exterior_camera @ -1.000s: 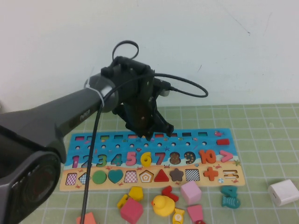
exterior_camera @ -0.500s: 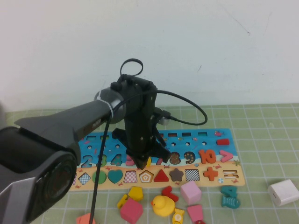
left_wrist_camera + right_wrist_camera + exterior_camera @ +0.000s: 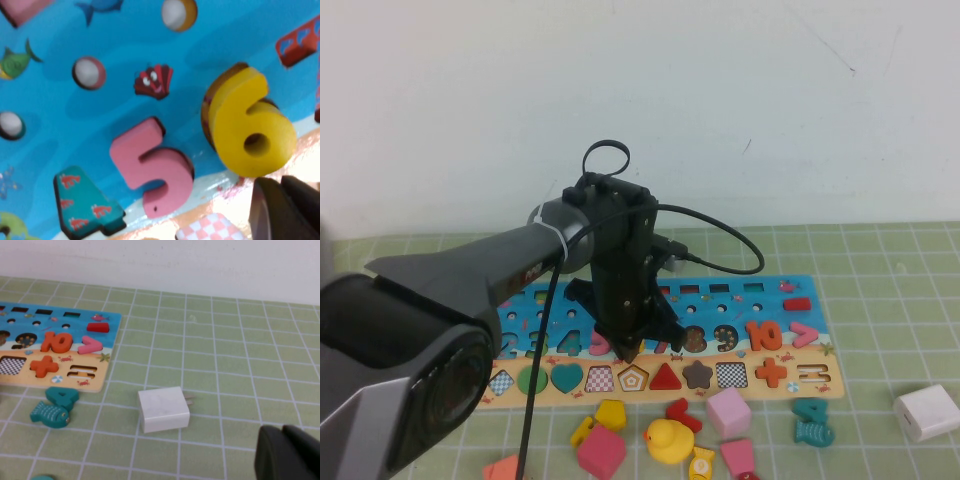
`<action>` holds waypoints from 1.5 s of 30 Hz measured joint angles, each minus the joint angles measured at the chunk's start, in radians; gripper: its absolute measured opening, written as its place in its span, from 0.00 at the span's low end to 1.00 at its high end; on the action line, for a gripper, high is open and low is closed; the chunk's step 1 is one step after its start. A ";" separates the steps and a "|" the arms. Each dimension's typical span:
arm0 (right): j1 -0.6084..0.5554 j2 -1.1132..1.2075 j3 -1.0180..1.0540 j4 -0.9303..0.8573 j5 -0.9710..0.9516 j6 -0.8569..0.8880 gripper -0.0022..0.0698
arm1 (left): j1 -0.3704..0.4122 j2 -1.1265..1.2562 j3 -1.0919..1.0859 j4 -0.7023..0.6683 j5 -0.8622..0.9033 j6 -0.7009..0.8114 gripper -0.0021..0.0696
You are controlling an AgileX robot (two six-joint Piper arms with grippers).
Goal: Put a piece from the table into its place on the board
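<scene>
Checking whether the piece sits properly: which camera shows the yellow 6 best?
The left wrist view: the yellow 6 shows whole on the right, slightly tilted in its slot on the board. In the high view the shut left gripper hides it. The right wrist view misses it.

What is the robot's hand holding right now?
Nothing. The left gripper is shut just over the board, pressing near the yellow 6, which sits loose in its slot. The right gripper holds nothing either.

The left gripper (image 3: 632, 350) hangs shut right over the board (image 3: 800, 375), blocking its middle. Toys crowd the table by the board's near edge: a yellow duck (image 3: 666, 440) and pink blocks (image 3: 728, 412). Past the board's right end, only a white plug (image 3: 926, 411) stands in the way.
</scene>
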 joint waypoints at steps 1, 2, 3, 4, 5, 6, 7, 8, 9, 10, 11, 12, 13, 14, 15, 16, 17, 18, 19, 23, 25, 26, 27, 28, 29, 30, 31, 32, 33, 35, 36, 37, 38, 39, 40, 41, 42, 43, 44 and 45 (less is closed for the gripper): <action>0.000 0.000 0.000 0.000 0.000 0.000 0.03 | 0.000 0.000 0.000 0.000 -0.002 0.000 0.03; 0.000 0.000 0.000 0.000 0.000 0.000 0.03 | 0.000 0.000 0.000 0.000 -0.007 0.000 0.03; 0.000 0.000 0.000 0.000 0.000 0.000 0.03 | 0.000 0.000 0.000 0.000 -0.012 0.000 0.03; 0.000 0.000 0.000 0.000 0.000 0.000 0.03 | 0.000 0.000 0.000 0.000 -0.014 0.000 0.03; 0.000 0.000 0.000 0.000 0.000 0.000 0.03 | 0.000 0.000 0.000 0.000 -0.020 0.000 0.03; 0.000 0.000 0.000 0.000 0.000 0.000 0.03 | 0.000 0.000 0.000 0.000 -0.022 0.000 0.03; 0.000 0.000 0.000 0.000 0.000 0.000 0.03 | 0.000 0.000 0.000 0.000 -0.027 0.000 0.03; 0.000 0.000 0.000 0.000 0.000 0.000 0.03 | 0.000 0.000 0.000 0.000 -0.027 0.000 0.03; 0.000 0.000 0.000 0.000 0.000 0.000 0.03 | 0.000 0.000 0.000 0.000 -0.027 0.000 0.03; 0.000 0.000 0.000 0.000 0.000 0.000 0.03 | 0.000 0.000 0.000 0.000 -0.027 0.002 0.03; 0.000 0.000 0.000 0.000 0.000 0.000 0.03 | 0.000 0.000 0.000 0.000 -0.027 0.004 0.03; 0.000 0.000 0.000 0.000 0.000 0.000 0.03 | 0.000 -0.005 0.000 -0.002 -0.027 0.008 0.03; 0.000 0.000 0.000 0.000 0.000 0.000 0.03 | 0.000 -0.010 0.000 -0.006 -0.027 0.014 0.03; 0.000 0.000 0.000 0.000 0.000 0.000 0.03 | 0.000 -0.020 0.000 -0.011 -0.027 0.026 0.03; 0.000 0.000 0.000 0.000 0.000 0.000 0.03 | 0.000 -0.035 0.000 -0.016 -0.024 0.038 0.03; 0.000 0.000 0.000 0.000 0.000 0.000 0.03 | 0.000 -0.056 0.000 -0.021 -0.023 0.053 0.03; 0.000 0.000 0.000 0.000 0.000 0.000 0.03 | 0.000 -0.082 0.000 -0.022 -0.020 0.063 0.03; 0.000 0.000 0.000 0.000 0.000 0.000 0.03 | 0.000 -0.112 0.000 -0.024 -0.020 0.079 0.03; 0.000 0.000 0.000 0.000 0.000 0.000 0.03 | 0.000 -0.139 0.000 -0.025 -0.022 0.088 0.03; 0.000 0.000 0.000 0.000 0.000 0.000 0.03 | -0.010 -0.294 0.019 -0.023 -0.064 0.108 0.03; 0.000 0.000 0.000 0.000 0.000 0.000 0.03 | -0.021 -0.384 0.055 -0.023 -0.094 0.110 0.03; 0.000 0.000 0.000 0.000 0.000 0.000 0.03 | -0.025 -0.430 0.083 -0.023 -0.108 0.112 0.03; 0.000 0.000 0.000 0.000 0.000 0.000 0.03 | -0.030 -0.475 0.118 -0.023 -0.121 0.112 0.03; 0.000 0.000 0.000 0.000 0.000 0.000 0.03 | -0.035 -0.510 0.157 -0.023 -0.135 0.112 0.03; 0.000 0.000 0.000 0.000 0.000 0.000 0.03 | -0.039 -0.554 0.201 -0.023 -0.150 0.112 0.03; 0.000 0.000 0.000 0.000 0.000 0.000 0.03 | -0.044 -0.596 0.248 -0.023 -0.165 0.112 0.03; 0.000 0.000 0.000 0.000 0.000 0.000 0.03 | -0.049 -0.630 0.288 -0.023 -0.179 0.112 0.03; 0.000 0.000 0.000 0.000 0.000 0.000 0.03 | -0.054 -0.672 0.340 -0.023 -0.197 0.112 0.03; 0.000 0.000 0.000 0.000 0.000 0.000 0.03 | -0.059 -0.714 0.392 -0.023 -0.217 0.112 0.03; 0.000 0.000 0.000 0.000 0.000 0.000 0.03 | -0.064 -0.791 0.484 -0.023 -0.258 0.104 0.03; 0.000 0.000 0.000 0.000 0.000 0.000 0.03 | -0.066 -0.834 0.533 -0.023 -0.277 0.100 0.03; 0.000 0.000 0.000 0.000 0.000 0.000 0.03 | -0.067 -0.877 0.571 -0.023 -0.290 0.095 0.03; 0.000 0.000 0.000 0.000 0.000 0.000 0.03 | -0.067 -0.911 0.616 -0.023 -0.307 0.086 0.03; 0.000 0.000 0.000 0.000 0.000 0.000 0.03 | -0.067 -0.960 0.667 -0.019 -0.325 0.077 0.03; 0.000 0.000 0.000 0.000 0.000 0.000 0.03 | -0.067 -0.994 0.699 -0.019 -0.330 0.072 0.03; 0.000 0.000 0.000 0.000 0.000 0.000 0.03 | -0.067 -1.034 0.738 -0.014 -0.340 0.063 0.03; 0.000 0.000 0.000 0.000 0.000 0.000 0.03 | -0.067 -1.075 0.776 -0.009 -0.345 0.051 0.03; 0.000 0.000 0.000 0.000 0.000 0.000 0.03 | -0.067 -1.107 0.805 -0.006 -0.350 0.042 0.03; 0.000 0.000 0.000 0.000 0.000 0.000 0.03 | -0.067 -1.148 0.840 0.004 -0.355 0.028 0.03; 0.000 0.000 0.000 0.000 0.000 0.000 0.03 | -0.067 -1.189 0.874 0.012 -0.361 0.017 0.03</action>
